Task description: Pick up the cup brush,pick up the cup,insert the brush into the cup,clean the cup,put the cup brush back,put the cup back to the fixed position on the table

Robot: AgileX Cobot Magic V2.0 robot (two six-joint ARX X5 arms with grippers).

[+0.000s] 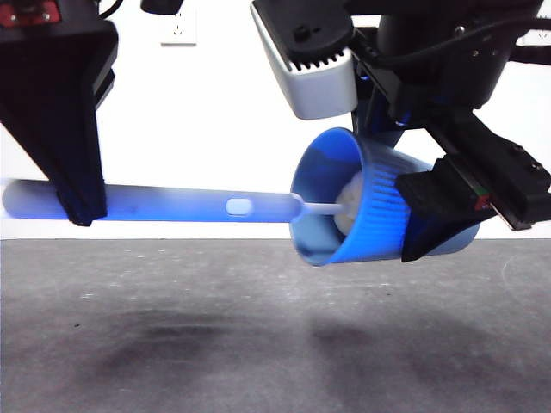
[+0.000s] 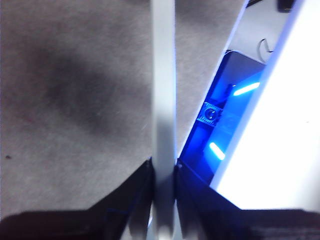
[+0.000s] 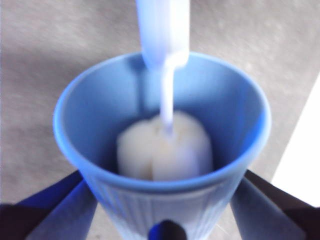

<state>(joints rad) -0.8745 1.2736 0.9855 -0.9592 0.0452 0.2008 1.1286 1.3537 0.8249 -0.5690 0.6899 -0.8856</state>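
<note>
The brush (image 1: 172,206) lies level above the table (image 1: 258,327), its sponge head deep inside the cup (image 1: 362,202). The left gripper (image 2: 163,172) clamps the handle; the right gripper (image 1: 439,215) grasps the tipped cup's ribbed sides.

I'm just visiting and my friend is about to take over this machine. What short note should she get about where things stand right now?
Left gripper: shut on the cup brush, held level above the table.
Right gripper: shut on the cup, tipped on its side in the air, mouth facing the brush.
Sponge head sits deep inside the cup.
Done: both picked up, brush inserted.
Left: finish cleaning, pull the brush out, put the brush back, then the cup.
</note>
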